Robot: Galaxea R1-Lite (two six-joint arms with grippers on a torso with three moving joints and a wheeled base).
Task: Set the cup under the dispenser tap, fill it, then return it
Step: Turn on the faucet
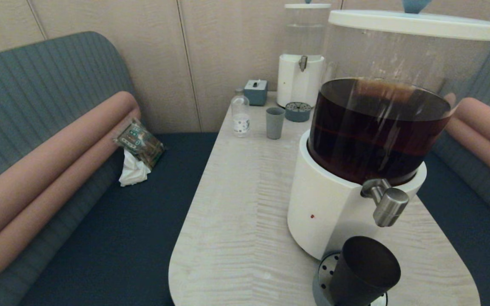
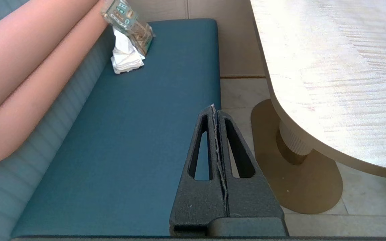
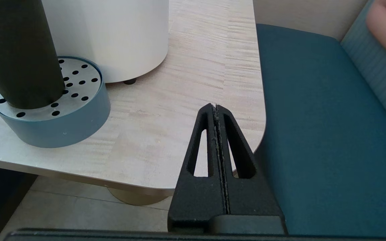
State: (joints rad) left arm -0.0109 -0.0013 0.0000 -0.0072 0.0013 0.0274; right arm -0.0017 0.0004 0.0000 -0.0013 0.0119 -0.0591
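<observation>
The matte black cup (image 1: 362, 272) stands upright on the round perforated drip tray (image 1: 325, 272) at the table's near edge, just below the brushed-steel dispenser tap (image 1: 387, 204) of the big white-based dispenser (image 1: 326, 212) of dark brown liquid. In the right wrist view the cup (image 3: 15, 53) rests on that drip tray (image 3: 62, 124). My right gripper (image 3: 215, 106) hangs shut and empty off the table's near right corner, apart from the cup. My left gripper (image 2: 213, 107) is shut and empty, low beside the table over the bench edge. Neither gripper shows in the head view.
At the table's (image 1: 236, 204) far end stand a pale grey-blue tumbler (image 1: 274, 122), a small bottle (image 1: 240, 114), a grey box (image 1: 256, 92) and a clear-water dispenser (image 1: 302, 55) with its own drip tray (image 1: 298, 111). A snack packet and tissue (image 1: 136, 153) lie on the left bench.
</observation>
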